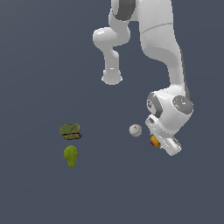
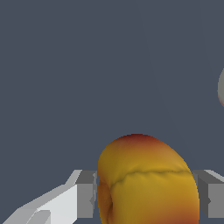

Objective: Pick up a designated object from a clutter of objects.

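Observation:
The designated red-yellow fruit (image 2: 146,179) sits between my two fingers in the wrist view, with both pads against its sides. In the exterior view only a small orange part of the fruit (image 1: 154,141) shows beside the white hand. My gripper (image 2: 146,194) is shut on the fruit; the left finger (image 2: 85,197) and the right finger (image 2: 212,199) flank it. In the exterior view the gripper (image 1: 158,143) points down at the exterior view's right and its fingertips are hidden. I cannot tell whether the fruit is off the floor.
The white baseball (image 1: 135,130) lies just to the exterior view's left of the hand; its edge shows in the wrist view (image 2: 221,89). The olive-green boxy item (image 1: 70,131) and the green lumpy fruit (image 1: 71,155) lie far to the exterior view's left. The arm's base (image 1: 112,78) stands behind.

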